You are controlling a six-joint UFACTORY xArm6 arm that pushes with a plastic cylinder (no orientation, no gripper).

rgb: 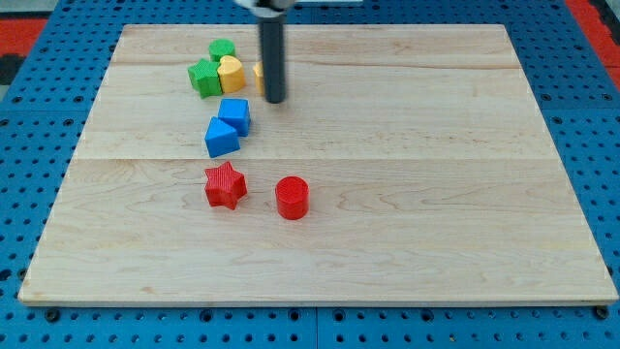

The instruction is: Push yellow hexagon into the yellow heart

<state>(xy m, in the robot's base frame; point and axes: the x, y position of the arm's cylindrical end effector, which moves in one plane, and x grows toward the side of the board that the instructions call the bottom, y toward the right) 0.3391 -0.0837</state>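
The yellow heart (231,74) sits near the view's top left, touching a green star (204,78) on its left and a green block (222,49) above. The yellow hexagon (259,79) lies just right of the heart, mostly hidden behind the dark rod. My tip (275,100) rests on the board at the hexagon's right side, touching or nearly touching it.
Two blue blocks, a cube (234,114) and a wedge-like one (221,138), lie below the heart. A red star (225,185) and a red cylinder (292,197) lie further down. The wooden board (407,194) lies on a blue pegboard.
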